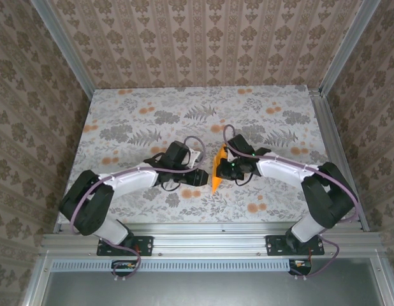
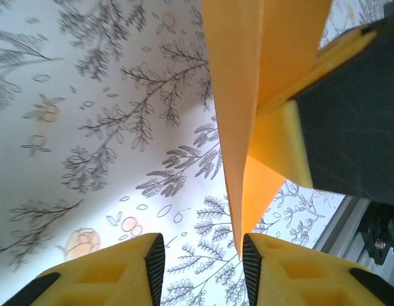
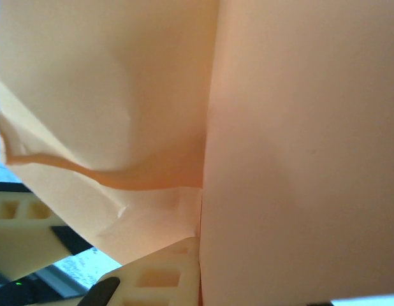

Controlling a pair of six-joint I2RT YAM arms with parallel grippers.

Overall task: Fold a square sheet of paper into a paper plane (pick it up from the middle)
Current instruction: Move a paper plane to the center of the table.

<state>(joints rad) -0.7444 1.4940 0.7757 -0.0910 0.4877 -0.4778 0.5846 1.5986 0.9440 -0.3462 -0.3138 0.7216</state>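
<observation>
We see the table [image 1: 152,108] with its grey leaf and flower cloth, and over its near half both arms fold inward from their bases. The left arm [image 1: 120,185] bends at the elbow near the left edge and reaches right. The right arm [image 1: 299,172] mirrors it from the right edge. Their wrists meet about midway between the two side edges. The right gripper [image 1: 224,167] is clenched on the orange paper [image 1: 216,171], with one yellow finger [image 2: 283,143] pressed flat against its side. The left gripper [image 2: 200,243] is released, a clear gap between its fingers [image 2: 120,271]. The paper stands on edge between the two grippers, a narrow folded strip in the top view. From the left wrist we see it layered, with a sharp lengthwise crease, tapering to a point that hangs inside the gap, just beside one dark pad. From the right wrist one layer looks slightly rumpled.
</observation>
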